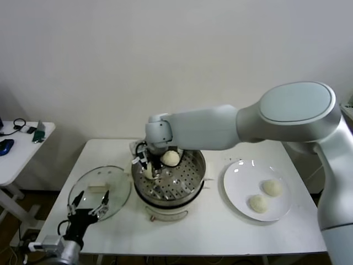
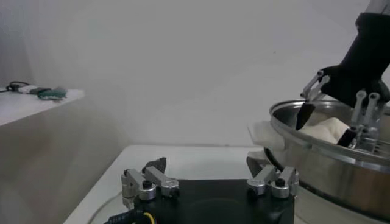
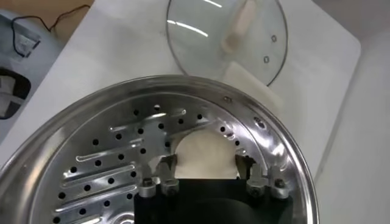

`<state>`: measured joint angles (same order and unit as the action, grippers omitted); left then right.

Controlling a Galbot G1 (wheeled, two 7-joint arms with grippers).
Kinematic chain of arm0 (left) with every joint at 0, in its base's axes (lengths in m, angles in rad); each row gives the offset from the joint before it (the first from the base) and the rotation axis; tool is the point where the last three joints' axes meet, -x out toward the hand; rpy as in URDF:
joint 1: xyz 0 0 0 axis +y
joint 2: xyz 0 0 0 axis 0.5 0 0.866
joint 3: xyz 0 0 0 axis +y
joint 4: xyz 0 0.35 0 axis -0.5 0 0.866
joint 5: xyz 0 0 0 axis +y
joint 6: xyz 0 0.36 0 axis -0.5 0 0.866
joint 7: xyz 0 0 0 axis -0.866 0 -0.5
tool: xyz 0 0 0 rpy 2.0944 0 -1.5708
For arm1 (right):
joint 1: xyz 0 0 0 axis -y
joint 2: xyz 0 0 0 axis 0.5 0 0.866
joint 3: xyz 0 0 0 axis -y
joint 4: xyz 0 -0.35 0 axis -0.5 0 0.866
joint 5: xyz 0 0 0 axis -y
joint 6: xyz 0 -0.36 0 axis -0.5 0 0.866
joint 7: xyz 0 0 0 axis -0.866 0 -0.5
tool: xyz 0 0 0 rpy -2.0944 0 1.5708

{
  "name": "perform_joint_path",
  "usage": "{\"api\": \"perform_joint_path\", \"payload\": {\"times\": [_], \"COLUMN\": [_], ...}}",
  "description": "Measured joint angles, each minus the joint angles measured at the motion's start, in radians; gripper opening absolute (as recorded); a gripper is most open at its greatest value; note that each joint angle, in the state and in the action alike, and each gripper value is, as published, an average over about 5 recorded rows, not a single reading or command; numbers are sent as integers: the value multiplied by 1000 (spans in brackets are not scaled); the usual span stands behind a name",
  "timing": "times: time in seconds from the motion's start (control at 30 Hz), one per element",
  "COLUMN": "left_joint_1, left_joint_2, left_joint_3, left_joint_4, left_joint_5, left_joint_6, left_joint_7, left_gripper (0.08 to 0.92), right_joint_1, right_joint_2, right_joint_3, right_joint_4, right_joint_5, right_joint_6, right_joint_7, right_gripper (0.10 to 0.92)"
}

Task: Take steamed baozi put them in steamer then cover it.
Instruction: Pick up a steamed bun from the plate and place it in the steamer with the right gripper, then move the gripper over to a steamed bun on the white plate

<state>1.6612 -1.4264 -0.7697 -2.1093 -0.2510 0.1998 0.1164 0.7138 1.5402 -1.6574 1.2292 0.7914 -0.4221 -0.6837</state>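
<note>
White table (image 1: 209,226): right gripper (image 1: 148,167) released over baozi (image 1: 149,172) in steamer (image 1: 190,179); left gripper (image 1: 88,203) spread wide.

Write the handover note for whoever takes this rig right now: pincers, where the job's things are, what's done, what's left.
Right pincer: inside the steamer, jaws open astride a baozi on the perforated tray; fingers look just clear of it.
Left pincer: open, idle at the table's front left edge, near the cover.
Baozi: two in the steamer, the second toward the back; two more on the white plate on the right.
Cover: flat on the table, left of the steamer.
Done: two baozi loaded.
Left: move the plate's two baozi into the steamer, then put the cover on.
</note>
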Motion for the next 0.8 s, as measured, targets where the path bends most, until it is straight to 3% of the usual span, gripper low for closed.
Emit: {"api": "perform_joint_path", "payload": {"times": [0.1,0.33,0.57,0.8], "left_joint_1": [0,-1,3,1], "left_joint_2": [-1,-7,-9,-14], "left_joint_3": [1,6,13,24], "left_joint_4": [-2,-6,-9,-12], "left_joint_5": [1,7,17,28], "left_joint_6": [1,4,6,6], "left_joint_7": [0,1,1,1], "left_gripper": [823,823,823,823], "right_joint_1": [14,100,222,276], "right_joint_2": [-19,-136,-363,-628], "right_joint_3": [3,-7,-75,-187], "right_joint_4": [14,73,150,253], "right_joint_5": [-8,1,6,-83], "right_joint_6": [15,73,134,163], "right_joint_7": [-12,-101,-210,-249], "right_gripper": [814,823,823,823]}}
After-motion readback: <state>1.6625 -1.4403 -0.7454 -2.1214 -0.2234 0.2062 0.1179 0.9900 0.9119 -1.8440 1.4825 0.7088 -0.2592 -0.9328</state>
